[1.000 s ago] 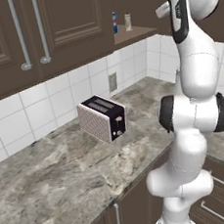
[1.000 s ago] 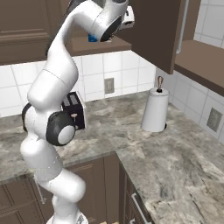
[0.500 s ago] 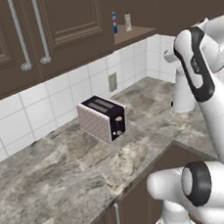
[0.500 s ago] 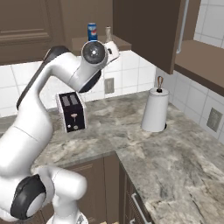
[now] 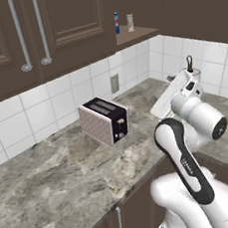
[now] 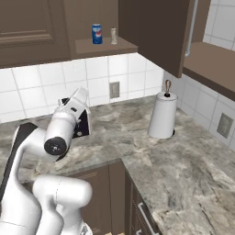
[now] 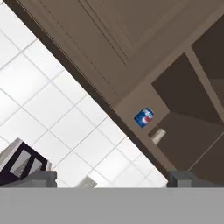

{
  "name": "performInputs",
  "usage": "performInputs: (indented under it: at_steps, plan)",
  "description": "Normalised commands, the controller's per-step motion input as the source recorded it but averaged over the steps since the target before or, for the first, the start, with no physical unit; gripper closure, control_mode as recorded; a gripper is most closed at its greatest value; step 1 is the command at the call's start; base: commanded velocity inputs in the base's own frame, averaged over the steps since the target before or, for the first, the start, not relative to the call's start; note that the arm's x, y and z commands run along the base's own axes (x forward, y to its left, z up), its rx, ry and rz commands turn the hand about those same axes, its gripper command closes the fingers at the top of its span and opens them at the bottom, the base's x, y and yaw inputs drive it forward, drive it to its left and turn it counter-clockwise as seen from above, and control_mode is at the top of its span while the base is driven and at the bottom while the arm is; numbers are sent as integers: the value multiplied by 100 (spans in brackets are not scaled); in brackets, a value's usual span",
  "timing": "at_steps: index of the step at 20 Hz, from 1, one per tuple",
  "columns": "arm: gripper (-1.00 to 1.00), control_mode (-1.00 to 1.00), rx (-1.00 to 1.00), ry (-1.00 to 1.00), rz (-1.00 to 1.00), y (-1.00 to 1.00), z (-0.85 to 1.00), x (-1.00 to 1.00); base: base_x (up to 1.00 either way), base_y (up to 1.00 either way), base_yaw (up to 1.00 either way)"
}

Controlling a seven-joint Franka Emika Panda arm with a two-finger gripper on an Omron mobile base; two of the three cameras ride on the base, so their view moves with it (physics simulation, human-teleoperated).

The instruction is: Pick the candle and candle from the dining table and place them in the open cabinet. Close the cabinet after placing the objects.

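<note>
Stub candle shelved; jaws spread wide and empty.
The candle (image 6: 113, 35) stood on the cabinet (image 6: 103, 46) shelf, right of the can (image 6: 96, 34). Judged light, waxy, slippery; best gripped mid-body, gently.

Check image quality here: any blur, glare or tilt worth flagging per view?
Left base view: evenly lit, slightly soft, the toaster casting only a faint shadow. Right base view: no glare, paper towel roll crisp. Hand view: rolled diagonally, so the blue can and pale candle on the cabinet shelf look slanted.
</note>
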Motion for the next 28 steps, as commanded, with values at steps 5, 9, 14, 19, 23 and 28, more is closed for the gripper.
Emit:
performInputs:
  at_steps: [5,9,14,19,23,28]
  plan:
    - [-100,-100,-7,-7,0,32,-10,0,0,0,0]
    - [-100,-100,0,-5,0,0,-1,-38,0,0,0]
    - [-100,100,0,0,1,0,-10,-35,-60,0,6]
    - [-100,100,0,0,0,0,0,0,-100,16,30]
    - [-100,100,0,0,0,0,0,0,-76,7,77]
    - [-100,100,0,0,0,0,0,0,-36,0,93]
